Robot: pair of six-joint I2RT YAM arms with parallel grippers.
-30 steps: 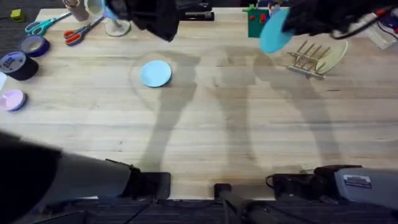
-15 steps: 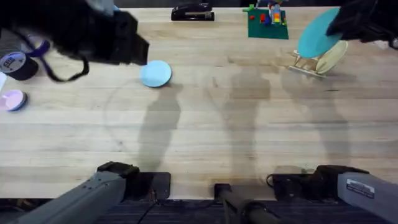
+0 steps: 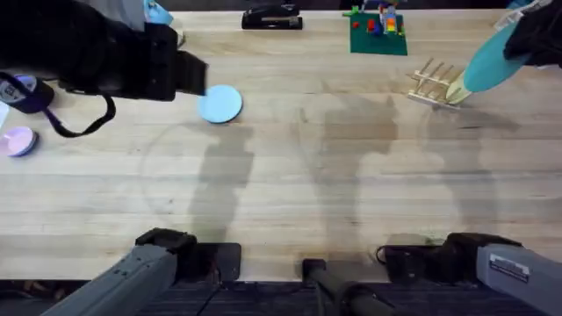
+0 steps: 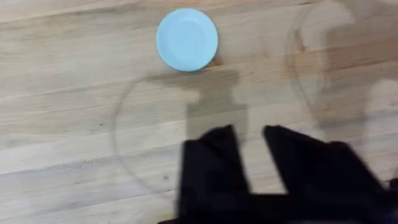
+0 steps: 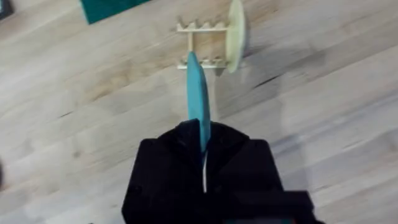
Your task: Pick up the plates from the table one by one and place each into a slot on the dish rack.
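A teal plate (image 5: 198,99) is pinched by its rim in the right gripper (image 5: 204,144) and held on edge above the dish rack (image 5: 203,43), apparently so its thin edge can be lowered between the pegs. Its face is kept parallel to a cream plate (image 5: 236,34) already standing there. The light blue plate (image 4: 186,39) lies flat on the table (image 3: 351,193), ahead of the left gripper (image 4: 250,134), whose fingers are narrowly parted and empty.

left tool (image 4: 252,134) fingers apart, right tool (image 5: 204,138) fingers clamped, both arms raised
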